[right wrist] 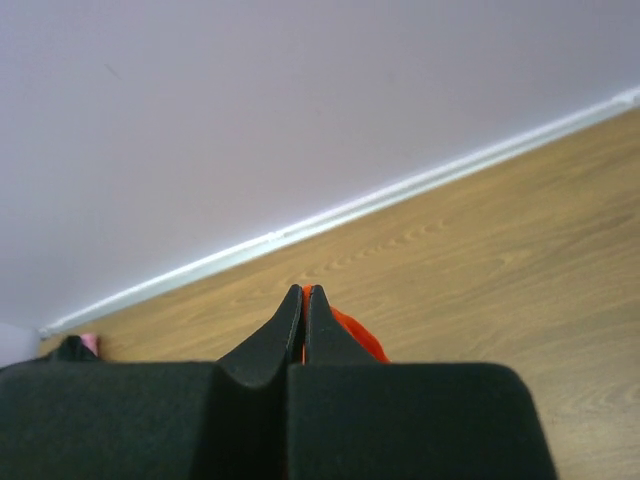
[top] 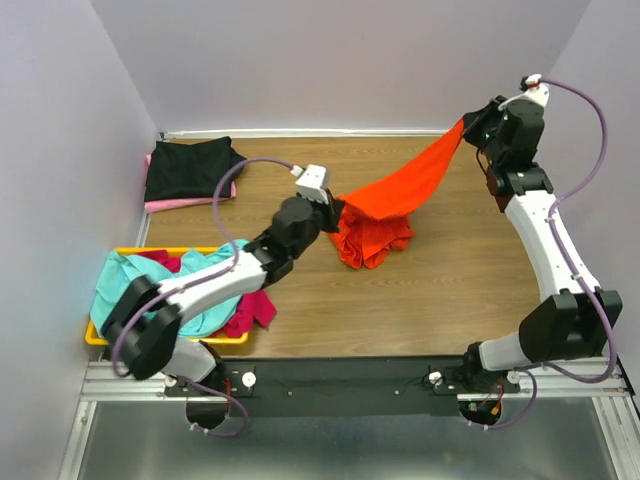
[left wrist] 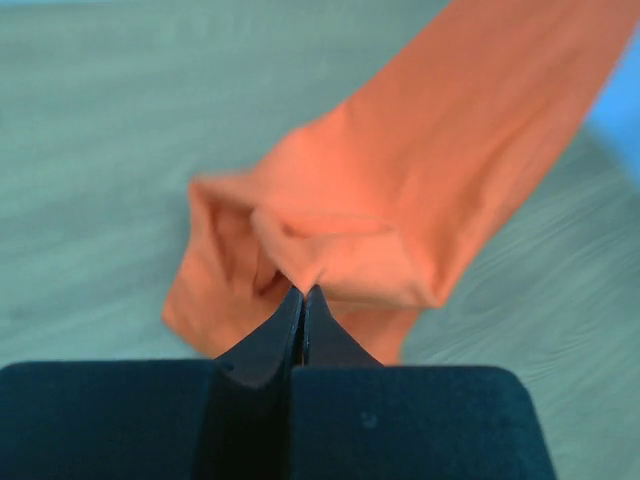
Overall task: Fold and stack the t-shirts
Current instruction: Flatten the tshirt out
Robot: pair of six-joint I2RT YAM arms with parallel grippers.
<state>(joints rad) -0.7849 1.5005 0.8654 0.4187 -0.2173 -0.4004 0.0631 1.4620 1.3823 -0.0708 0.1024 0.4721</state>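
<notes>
Early going, I judge: left hand point(left wrist: 303, 293) and right hand point(right wrist: 304, 292) each clench the orange t-shirt point(top: 405, 185), slung unfolded between them, while the black t-shirt point(top: 190, 167) and pink t-shirt point(top: 185, 205) lie stacked beyond the left hand and the teal t-shirt point(top: 118, 282) and magenta t-shirt point(top: 256, 310) wait heaped behind it.

Open across bare wood of the table point(top: 440, 290) from centre to near-right edge. Blocked mid-table by orange t-shirt point(top: 400, 190), strung as a sloping band from right gripper point(top: 465, 128), clamped on it high at far right, down to left gripper point(top: 336, 207), pinched on it too; heap of same cloth on the wood below. Passable under the band's raised right end. Taken at far-left by black t-shirt point(top: 190, 168) on pale pink t-shirt point(top: 165, 206). Crowded near-left by yellow tray point(top: 92, 337), teal t-shirt point(top: 120, 275) and magenta t-shirt point(top: 258, 308) spilling over. Hemmed by walls point(top: 350, 60) left, far, right
</notes>
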